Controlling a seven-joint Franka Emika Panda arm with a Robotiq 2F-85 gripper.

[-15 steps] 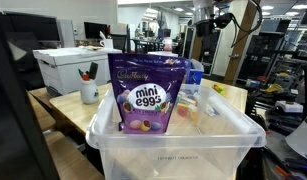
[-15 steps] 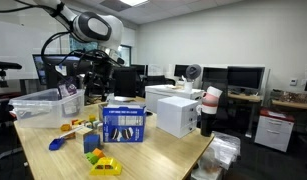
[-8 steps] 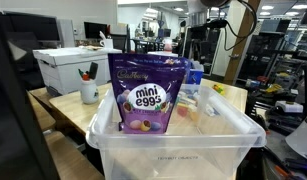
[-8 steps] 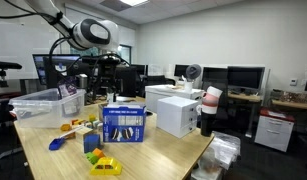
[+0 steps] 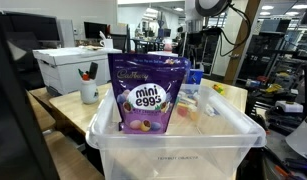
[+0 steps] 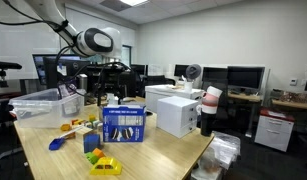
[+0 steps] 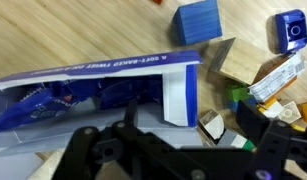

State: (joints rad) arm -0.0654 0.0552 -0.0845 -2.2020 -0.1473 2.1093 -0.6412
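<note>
The jaws stand wide apart with nothing between them, their dark fingers [image 7: 255, 120] filling the bottom of the wrist view; just beyond them lies the blue-and-white box [image 7: 103, 95], and no contact with it shows; its long axis runs across that view from left to right, the right end a little higher, the white end panel to the right; in an exterior view the box [image 6: 123, 125] stands near the middle of the wooden surface [image 6: 168, 150], broad printed face toward the camera; the arm [image 6: 91, 40] arches over from behind it, wrist turned down so the jaws face the surface above the box; in an exterior view the arm [image 5: 207, 10] hangs in from the top edge; past the box lie a blue block [image 7: 198, 20] and a wooden block [image 7: 238, 62]; farther off sit a white carton [image 6: 175, 112] and a clear bin [image 6: 33, 108], with a purple mini eggs bag [image 5: 145, 95] upright inside it.
</note>
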